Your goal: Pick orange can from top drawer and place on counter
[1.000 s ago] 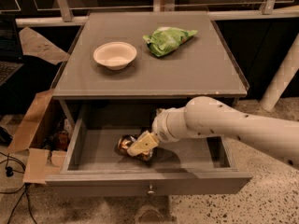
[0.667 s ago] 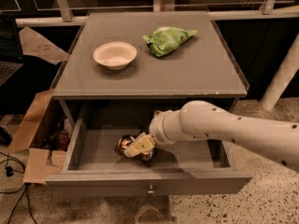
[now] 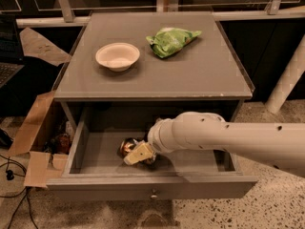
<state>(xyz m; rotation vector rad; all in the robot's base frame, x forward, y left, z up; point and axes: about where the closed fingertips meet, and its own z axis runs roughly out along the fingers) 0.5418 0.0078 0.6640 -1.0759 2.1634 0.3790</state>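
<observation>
The top drawer of the grey cabinet stands pulled open. The orange can lies on the drawer floor left of centre, shiny and dark orange, partly hidden by my gripper. My gripper is down inside the drawer, right at the can's right side, on the end of my white arm that reaches in from the right. I cannot tell whether it touches the can. The counter is the flat grey top above the drawer.
A white bowl and a green snack bag sit on the counter. An open cardboard box with items stands left of the cabinet. Cables lie on the floor at the left. A white post stands at the right.
My gripper has shifted slightly left and down toward the can. The can has stayed in place on the drawer floor.
</observation>
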